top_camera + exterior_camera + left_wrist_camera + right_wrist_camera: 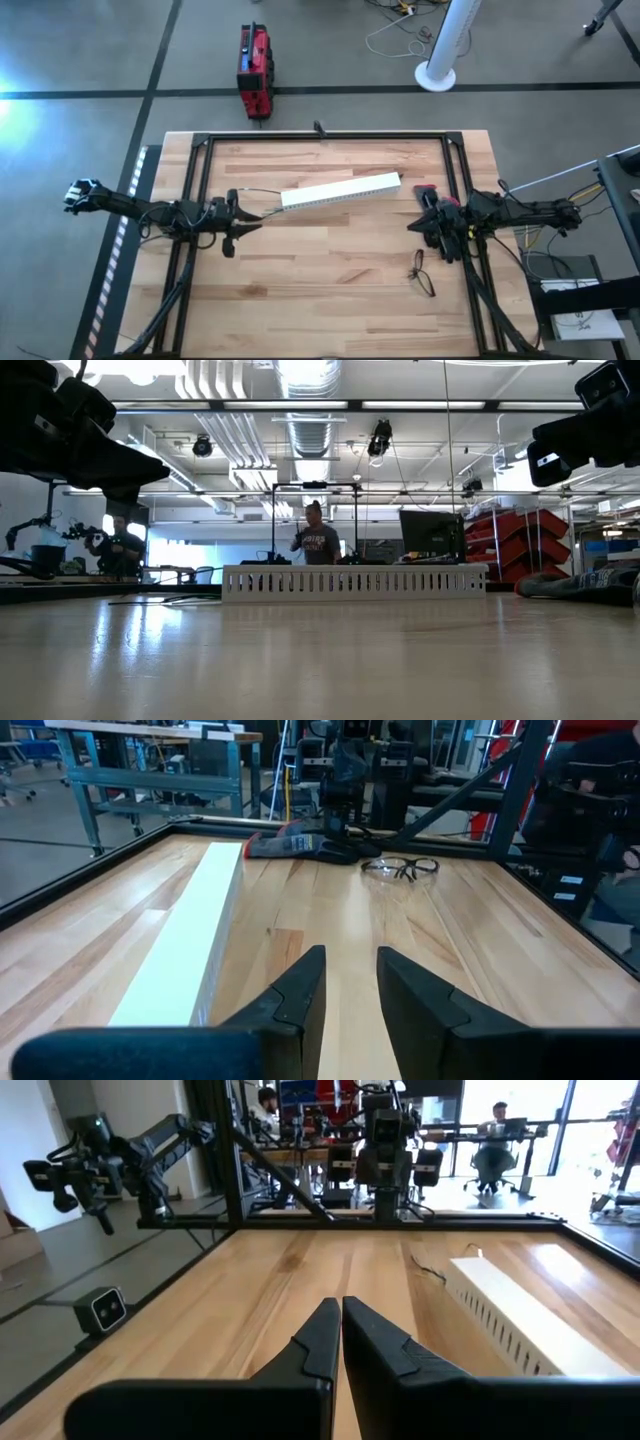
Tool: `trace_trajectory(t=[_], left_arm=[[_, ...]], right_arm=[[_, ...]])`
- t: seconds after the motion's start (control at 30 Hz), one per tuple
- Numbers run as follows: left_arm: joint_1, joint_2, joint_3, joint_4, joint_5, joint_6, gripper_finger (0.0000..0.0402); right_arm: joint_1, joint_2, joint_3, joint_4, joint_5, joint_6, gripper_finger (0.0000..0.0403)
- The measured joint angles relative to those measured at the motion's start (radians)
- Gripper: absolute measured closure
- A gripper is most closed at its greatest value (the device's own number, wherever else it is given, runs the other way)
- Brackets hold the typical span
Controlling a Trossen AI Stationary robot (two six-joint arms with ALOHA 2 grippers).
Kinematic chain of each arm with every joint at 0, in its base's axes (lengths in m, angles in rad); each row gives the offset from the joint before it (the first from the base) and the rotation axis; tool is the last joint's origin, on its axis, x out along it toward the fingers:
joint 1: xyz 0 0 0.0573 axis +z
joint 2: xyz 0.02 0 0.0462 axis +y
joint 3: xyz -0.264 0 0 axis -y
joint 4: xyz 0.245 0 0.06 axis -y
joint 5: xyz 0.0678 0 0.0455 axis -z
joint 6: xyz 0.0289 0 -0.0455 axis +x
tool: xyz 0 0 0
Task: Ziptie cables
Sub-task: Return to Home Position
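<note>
At centre: white cable duct (341,190) closed, contents hidden | left claw (351,953) released | right claw (341,1303) clenched

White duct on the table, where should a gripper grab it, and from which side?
Probably from above, pinching the duct across its narrow width, near its left end beside the left gripper. It lies flat, long and thin, with both long sides free. The right gripper waits at its right.
</note>
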Motion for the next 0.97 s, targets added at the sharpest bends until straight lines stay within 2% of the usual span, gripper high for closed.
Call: trace_trajectory(t=[0.3,0.73,0.97], left_arm=[[0.000,0.003,0.000,-0.001,0.000,0.000,0.0315],[0.000,0.003,0.000,-0.001,0.000,0.000,0.0327],[0.000,0.003,0.000,-0.001,0.000,0.000,0.0320]], right_arm=[[0.000,0.010,-0.001,0.009,-0.001,0.000,0.0401],[0.000,0.010,-0.001,0.009,-0.001,0.000,0.0400],[0.000,0.010,-0.001,0.009,-0.001,-0.001,0.0400]])
